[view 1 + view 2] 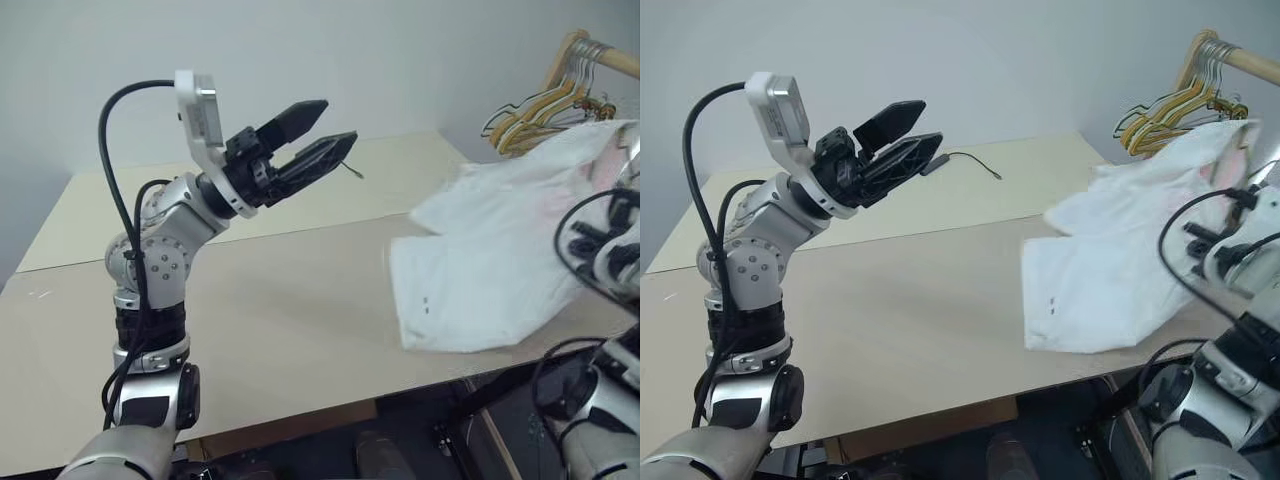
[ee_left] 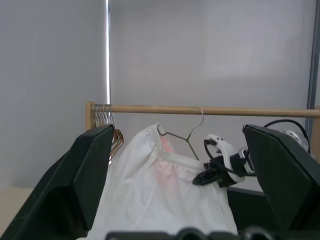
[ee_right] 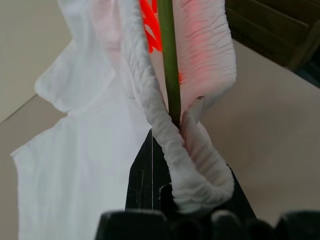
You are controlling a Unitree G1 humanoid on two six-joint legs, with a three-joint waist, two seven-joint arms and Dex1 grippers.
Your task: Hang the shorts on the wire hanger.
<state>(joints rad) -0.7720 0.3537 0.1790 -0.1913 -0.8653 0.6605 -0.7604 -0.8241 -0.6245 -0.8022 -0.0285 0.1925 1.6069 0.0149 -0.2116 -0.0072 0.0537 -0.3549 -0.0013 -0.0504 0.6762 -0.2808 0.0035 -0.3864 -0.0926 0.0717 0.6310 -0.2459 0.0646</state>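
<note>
White shorts (image 1: 480, 270) and wire hanger (image 2: 182, 132) sit clenched in the right tool (image 3: 172, 165); left tool (image 1: 320, 135) released.

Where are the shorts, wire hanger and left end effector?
shorts (image 1: 480, 290), left eye view, leg panel.
wire hanger (image 2: 193, 135), left wrist view, neck below hook.
left end effector (image 1: 338, 122), left eye view, between fingertips.

On the table (image 1: 250, 330), at its right side: shorts (image 1: 480, 280), lower part spread flat, upper part lifted toward the rail (image 2: 210, 110) beyond the right edge. On the rail: wire hanger (image 2: 187, 134) threaded into the waistband, beside a bunch of hangers (image 1: 545, 105). Above the table's left half: left gripper (image 1: 315, 135). At the far right, at the waistband: right gripper (image 3: 172, 175).
</note>
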